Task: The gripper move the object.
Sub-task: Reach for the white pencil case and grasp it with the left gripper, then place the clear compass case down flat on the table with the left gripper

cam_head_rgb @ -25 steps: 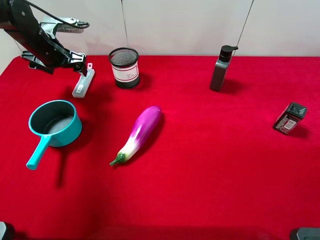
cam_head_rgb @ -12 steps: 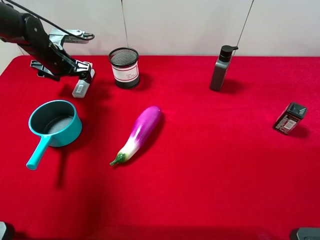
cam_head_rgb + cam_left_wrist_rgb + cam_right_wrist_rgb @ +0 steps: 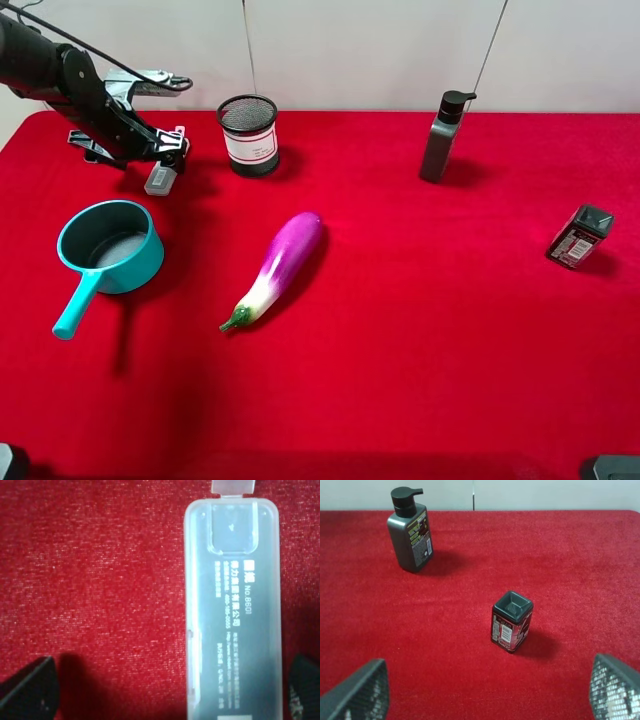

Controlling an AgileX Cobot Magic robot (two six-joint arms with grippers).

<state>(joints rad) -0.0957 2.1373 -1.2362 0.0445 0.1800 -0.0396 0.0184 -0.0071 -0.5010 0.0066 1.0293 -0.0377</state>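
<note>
A translucent plastic case with printed text lies flat on the red cloth at the far left. My left gripper is low over it and covers most of it. In the left wrist view the case stands upright right of centre. It lies between my two dark fingertips, closer to one of them. The left gripper is open wide and grips nothing. My right gripper is open and empty, facing a small dark box. It does not show in the exterior high view.
A teal saucepan sits in front of the case. A black mesh cup stands to its right. A purple eggplant lies mid-table. A grey pump bottle and the dark box stand on the right.
My left arm has come down and in over the case. Its gripper now covers most of the case. Nothing else has moved.
</note>
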